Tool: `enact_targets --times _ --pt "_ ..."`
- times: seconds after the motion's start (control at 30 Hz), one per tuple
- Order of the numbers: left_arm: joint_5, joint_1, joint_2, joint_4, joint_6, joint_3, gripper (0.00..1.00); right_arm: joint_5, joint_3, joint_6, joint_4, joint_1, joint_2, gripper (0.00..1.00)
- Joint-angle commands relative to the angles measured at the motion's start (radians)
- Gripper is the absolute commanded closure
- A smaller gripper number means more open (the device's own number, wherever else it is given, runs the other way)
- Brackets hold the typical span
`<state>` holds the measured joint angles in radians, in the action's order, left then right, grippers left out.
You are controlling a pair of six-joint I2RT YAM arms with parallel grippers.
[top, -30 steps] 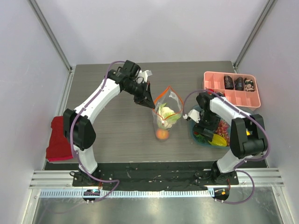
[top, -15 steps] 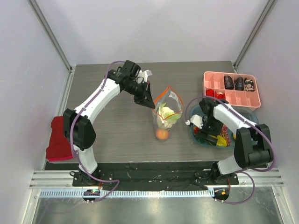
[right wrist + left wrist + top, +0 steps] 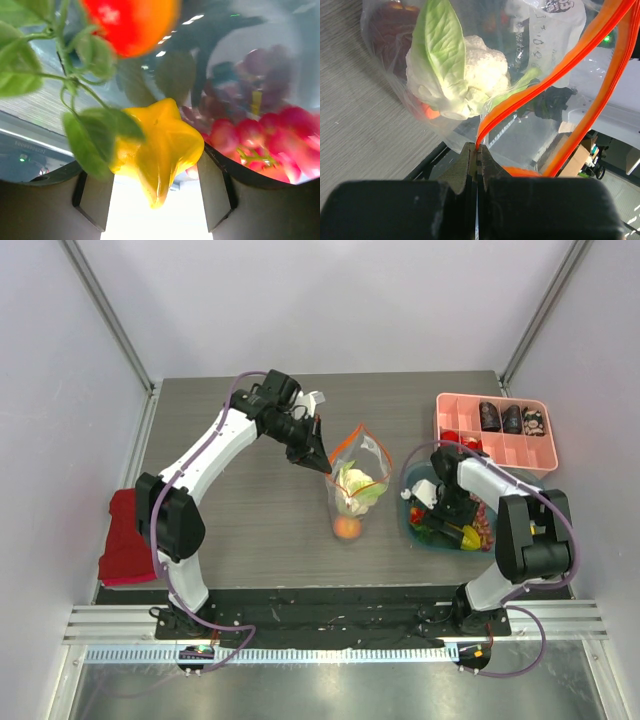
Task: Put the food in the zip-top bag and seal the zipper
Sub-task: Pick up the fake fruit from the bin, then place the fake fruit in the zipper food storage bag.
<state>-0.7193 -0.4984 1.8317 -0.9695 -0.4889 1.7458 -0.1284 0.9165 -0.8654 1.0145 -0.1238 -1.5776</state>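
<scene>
The zip-top bag (image 3: pixel 356 468) stands upright at the table's middle, its mouth open. My left gripper (image 3: pixel 322 462) is shut on the orange-red zipper (image 3: pixel 520 95) at the mouth's left corner, the strip running out from between the closed fingertips. Inside lie a cauliflower (image 3: pixel 455 80) and an orange fruit (image 3: pixel 347 527) at the bottom. My right gripper (image 3: pixel 447 527) reaches down into the teal bowl (image 3: pixel 409 492). Its jaws stand either side of a yellow starfruit (image 3: pixel 160 145), which spans most of the gap. Purple grapes (image 3: pixel 250 65) and red berries (image 3: pixel 260 135) lie behind it.
A pink compartment tray (image 3: pixel 500 445) with dark brown pieces sits at the back right, just behind the bowl. A folded red cloth (image 3: pixel 125 535) hangs over the table's left edge. A leafy red-orange fruit (image 3: pixel 132 22) crowds the right wrist view.
My right gripper has shifted inside the bowl and its jaws have narrowed around the starfruit. The left arm and the bag have stayed where they were.
</scene>
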Motion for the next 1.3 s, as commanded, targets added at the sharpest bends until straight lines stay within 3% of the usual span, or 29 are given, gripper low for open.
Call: enact_targets --times 0.0,0.13,0.3,0.43,0.53,0.57,0.7,0.77,0.87,0.97,1.27 --pt "-0.017 0.011 -0.037 0.009 0.01 0.006 1.0 0.073 0.11 0.022 -0.016 0.021 0.076 0.69" --pt "-0.022 0.011 -0.038 0.015 0.012 0.004 1.0 0.179 0.229 0.049 0.091 0.062 0.16 0.81" --pt "-0.028 0.012 -0.045 0.034 0.007 -0.009 1.0 0.298 0.332 0.066 0.17 0.16 0.252 0.82" --pt "-0.031 0.011 -0.046 0.04 0.006 -0.011 1.0 0.511 0.486 0.141 0.174 0.19 0.31 0.83" --pt "-0.028 0.011 -0.048 0.034 0.007 -0.005 1.0 0.676 0.626 0.321 0.106 0.19 0.326 0.83" --pt "-0.028 0.011 -0.048 0.031 0.012 0.001 1.0 0.775 0.654 0.379 0.025 0.188 0.324 0.83" --pt "-0.028 0.012 -0.042 0.012 0.023 0.017 1.0 0.929 0.725 0.682 -0.253 0.145 0.304 0.83" --pt "-0.029 0.012 -0.034 -0.003 0.029 0.035 1.0 0.94 0.713 0.793 -0.417 0.049 0.31 0.83" --pt "-0.038 0.014 -0.029 -0.02 0.033 0.06 1.0 0.9 0.679 0.81 -0.537 -0.101 0.324 0.81" --pt "-0.054 0.021 -0.032 -0.024 0.029 0.066 1.0 0.849 0.618 0.713 -0.556 -0.206 0.327 0.81" --pt "-0.135 0.049 -0.038 -0.057 0.021 0.089 1.0 0.724 0.403 0.467 -0.648 -0.31 0.327 0.81"
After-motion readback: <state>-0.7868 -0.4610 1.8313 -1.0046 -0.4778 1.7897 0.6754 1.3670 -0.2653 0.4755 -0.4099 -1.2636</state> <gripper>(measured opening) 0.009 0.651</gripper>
